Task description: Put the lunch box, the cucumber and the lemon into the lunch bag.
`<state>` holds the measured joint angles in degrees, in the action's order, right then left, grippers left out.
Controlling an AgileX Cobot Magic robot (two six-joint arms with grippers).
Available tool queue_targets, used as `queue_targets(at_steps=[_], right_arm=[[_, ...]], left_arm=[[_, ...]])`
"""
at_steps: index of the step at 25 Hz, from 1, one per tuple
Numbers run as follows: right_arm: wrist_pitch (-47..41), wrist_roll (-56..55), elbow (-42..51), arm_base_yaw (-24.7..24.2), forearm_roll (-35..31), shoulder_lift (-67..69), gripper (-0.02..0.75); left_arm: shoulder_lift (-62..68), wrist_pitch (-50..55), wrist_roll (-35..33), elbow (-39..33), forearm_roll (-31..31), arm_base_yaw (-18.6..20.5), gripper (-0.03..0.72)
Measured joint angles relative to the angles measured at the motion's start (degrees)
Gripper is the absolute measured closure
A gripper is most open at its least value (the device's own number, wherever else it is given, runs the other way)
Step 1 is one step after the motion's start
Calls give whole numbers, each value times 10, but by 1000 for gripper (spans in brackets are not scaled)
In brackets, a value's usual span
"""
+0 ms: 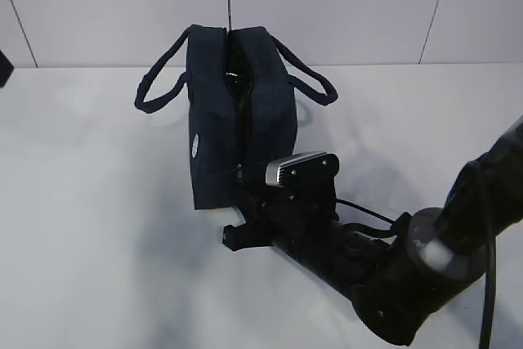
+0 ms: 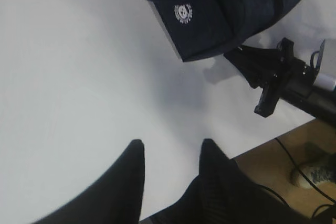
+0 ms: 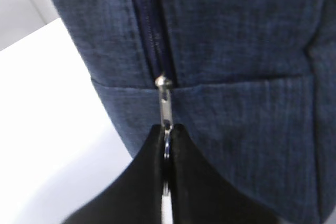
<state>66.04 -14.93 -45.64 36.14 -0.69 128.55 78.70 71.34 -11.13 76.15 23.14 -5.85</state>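
Lunch bag [image 1: 233, 116] stands upright on the white desk [image 1: 90, 202], toward the back of it, narrow end facing the camera; one padded handle loop hangs off each side of the bag and a small round white logo [image 1: 196, 146] sits low on its left face. The zipper track runs down the middle of the near end, and the bag gapes slightly at the top, dark inside. Right pincer [image 3: 167, 153] is at the bottom of that near end, jaws pressed together on the silver zipper pull [image 3: 166, 109]; the slider sits at the seam where the track meets the bag's lower panel. In the exterior view the right arm reaches in from the lower right, its wrist just in front of the bag. Left pincer [image 2: 169, 153] hovers over bare desk in front and to the left of the bag, well apart from it, jaws partly spread, nothing between them. Lunch box, cucumber, lemon: not visible in any view.
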Motion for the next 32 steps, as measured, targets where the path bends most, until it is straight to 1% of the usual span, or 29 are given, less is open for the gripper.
queue_targets(at_steps=[5,10,13,16,21,23,26,32], right_arm=[[-1,-2,1,0,7,-17,738],[-10,-4,3,0,7,-32,738],[-15,-4,3,0,7,-38,738],[-25,-4,3,0,10,-46,738],[-32,-4,4,0,10,-64,738],[-42,-4,4,0,10,-72,738],[-52,-4,5,0,10,-83,738],[-73,2,5,0,10,-111,738]], left_arm=[[14,-2,-20,-62,4,0,449],[34,-24,-81,-98,54,-1,449],[43,-52,-114,-112,67,-13,449],[48,-84,-142,-116,72,-41,449],[72,-137,-168,-116,59,-103,449],[86,-160,-169,-116,44,-118,449],[106,-190,-170,-116,31,-129,447],[137,-214,-172,-116,6,-131,413]])
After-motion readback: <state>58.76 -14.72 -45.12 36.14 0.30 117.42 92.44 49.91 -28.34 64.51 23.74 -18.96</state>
